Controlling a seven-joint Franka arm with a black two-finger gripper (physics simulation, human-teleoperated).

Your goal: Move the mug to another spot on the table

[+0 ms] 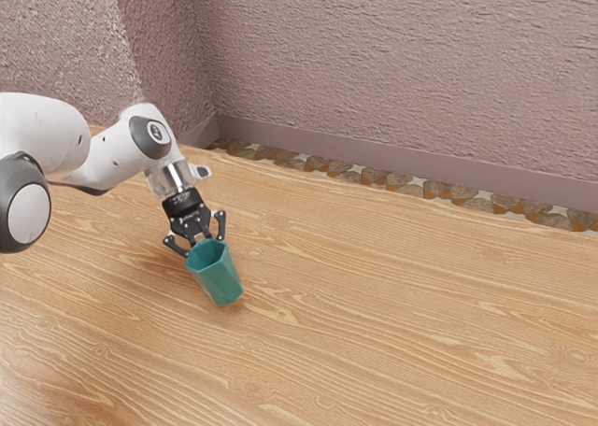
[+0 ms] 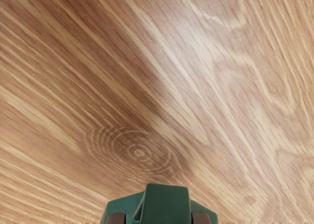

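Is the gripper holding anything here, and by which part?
Yes: the black two-finger gripper holds the teal faceted mug by its handle, fingers on opposite sides; the mug is tilted.

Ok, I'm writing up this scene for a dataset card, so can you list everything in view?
mug: one, teal, tilted, left of the exterior view's centre
table: one, light wood grain, under the mug
stones: one row, brown-grey, along the wall's foot
wall: two faces, textured mauve, behind the table
arm: one, white and grey, from the exterior view's left
hand: one, black, shut on the mug's handle
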